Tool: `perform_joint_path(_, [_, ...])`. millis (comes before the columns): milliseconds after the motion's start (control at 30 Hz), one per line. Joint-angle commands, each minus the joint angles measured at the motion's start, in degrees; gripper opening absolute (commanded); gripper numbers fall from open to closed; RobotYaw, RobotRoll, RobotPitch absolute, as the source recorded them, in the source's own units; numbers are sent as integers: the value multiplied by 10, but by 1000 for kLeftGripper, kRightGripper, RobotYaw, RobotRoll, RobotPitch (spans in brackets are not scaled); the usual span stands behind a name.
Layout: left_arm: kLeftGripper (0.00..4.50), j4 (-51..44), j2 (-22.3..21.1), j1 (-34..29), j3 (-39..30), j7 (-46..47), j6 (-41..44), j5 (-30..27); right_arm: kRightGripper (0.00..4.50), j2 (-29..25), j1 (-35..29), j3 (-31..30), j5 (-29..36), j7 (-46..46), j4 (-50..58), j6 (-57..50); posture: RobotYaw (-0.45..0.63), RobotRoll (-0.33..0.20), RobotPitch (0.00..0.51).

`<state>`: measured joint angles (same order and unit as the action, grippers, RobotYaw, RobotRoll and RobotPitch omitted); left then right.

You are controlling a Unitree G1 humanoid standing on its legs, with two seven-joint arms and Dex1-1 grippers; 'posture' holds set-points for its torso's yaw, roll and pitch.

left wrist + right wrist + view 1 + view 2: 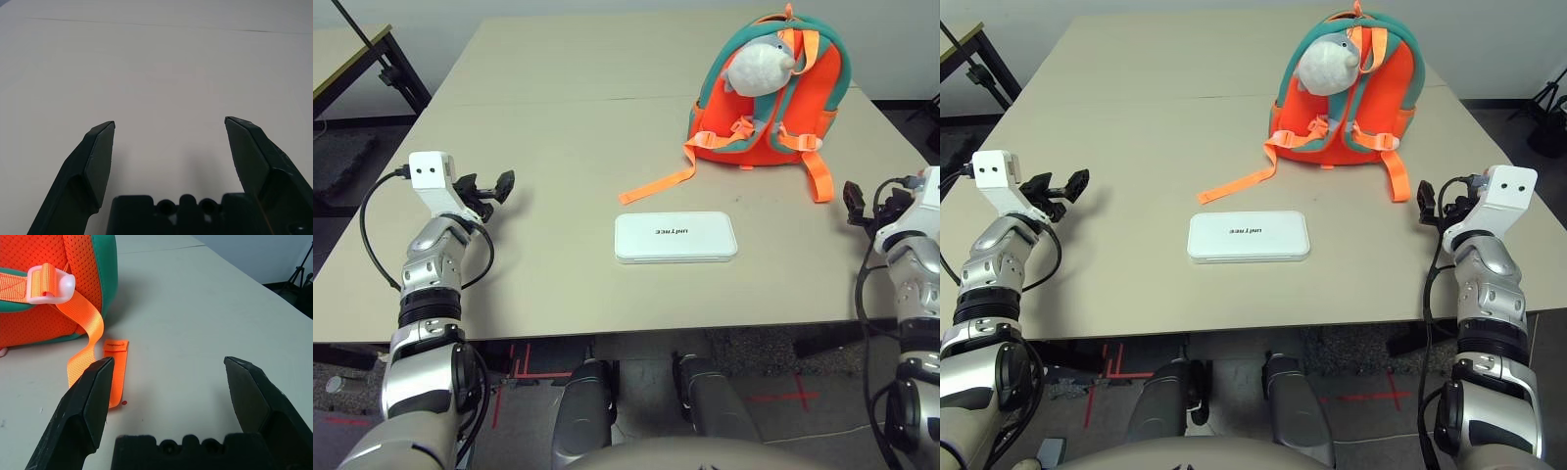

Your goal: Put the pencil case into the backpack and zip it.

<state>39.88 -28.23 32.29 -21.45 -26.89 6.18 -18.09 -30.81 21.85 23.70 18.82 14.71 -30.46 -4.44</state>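
The pencil case (675, 237) lies flat on the table (538, 127), near the backpack (766, 93).

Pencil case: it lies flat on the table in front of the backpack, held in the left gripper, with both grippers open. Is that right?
Not quite. The pencil case does lie flat on the table in front of the backpack, and both grippers are open, but the left gripper holds nothing. The left eye view shows it off to the side, apart from the case, as is the right gripper.
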Motion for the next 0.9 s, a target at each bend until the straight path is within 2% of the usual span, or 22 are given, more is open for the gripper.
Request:
perform_joint_path(33, [4500,22,2,7,-1,3,-8,-1,4473,-3,0,7,-3,-1,5,7,-116,0,118])
perform_joint_path(267, [4500,38,3,20,1,-2,-20,-2,4473,-3,7,6,-4,-3,1,8,-98,0,103])
perform_joint_path(533, [4500,-7,4,20,9,-24,18,-13,4473,-11,36,1,-10,8,-32,16,-90,0,106])
perform_joint_path(567, [4500,-17,5,23,9,-33,42,-23,4473,-12,37,1,-10,9,-34,17,-91,0,106])
perform_joint_path(700, [4500,-103,7,34,-16,-68,241,-135,4473,-9,37,1,-10,9,-34,20,-94,0,105])
perform_joint_path(833, [4500,-172,-1,26,-11,-79,349,-183,4473,-8,36,0,-9,10,-34,21,-98,0,104])
perform_joint_path(900, [4500,-203,-12,27,-11,-86,447,-227,4473,-8,34,-6,-11,16,-28,21,-105,0,103])
